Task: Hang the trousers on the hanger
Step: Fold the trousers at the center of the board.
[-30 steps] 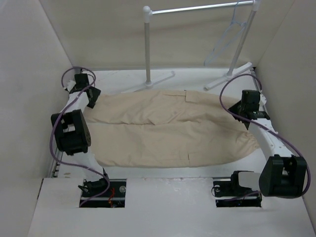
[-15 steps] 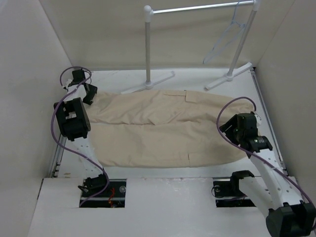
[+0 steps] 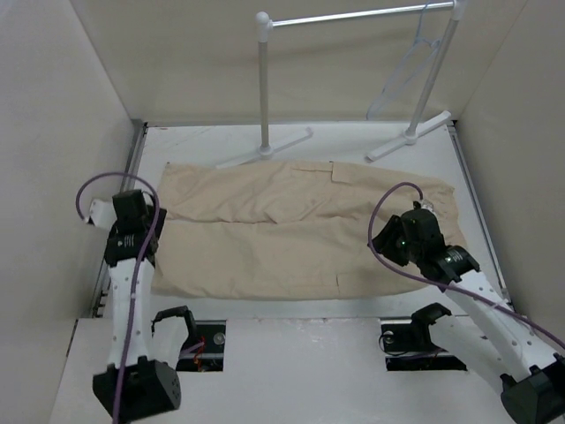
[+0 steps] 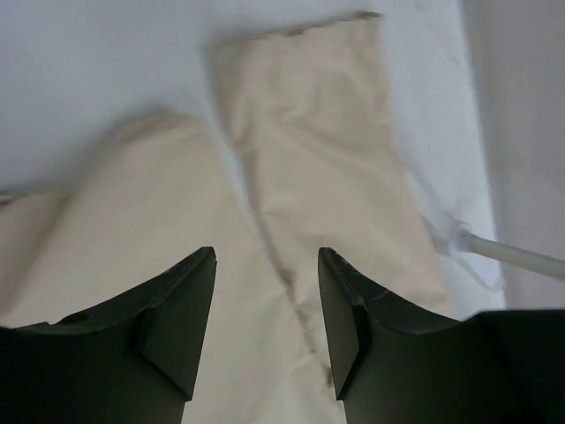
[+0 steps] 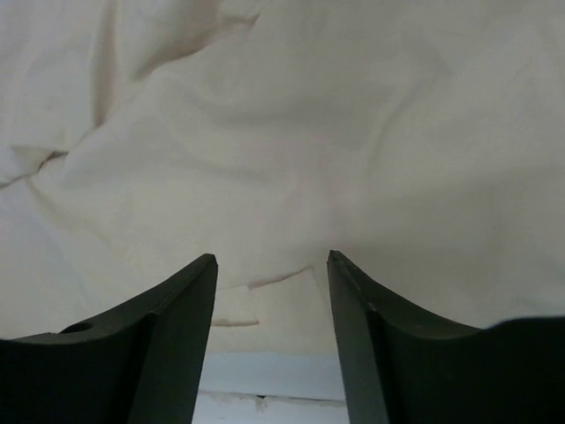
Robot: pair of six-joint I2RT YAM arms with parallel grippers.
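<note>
On table (image 3: 353,146), trousers (image 3: 291,225) lie flat; hanger (image 3: 402,75) hangs on rack (image 3: 353,15) behind. My left gripper (image 4: 265,265) spread above leg ends, right gripper (image 5: 271,261) spread above opposite end.

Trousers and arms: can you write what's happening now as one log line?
trousers: flat on table, not held | hanger: on rack | left gripper: open, above leg ends | right gripper: open, above waist end
</note>
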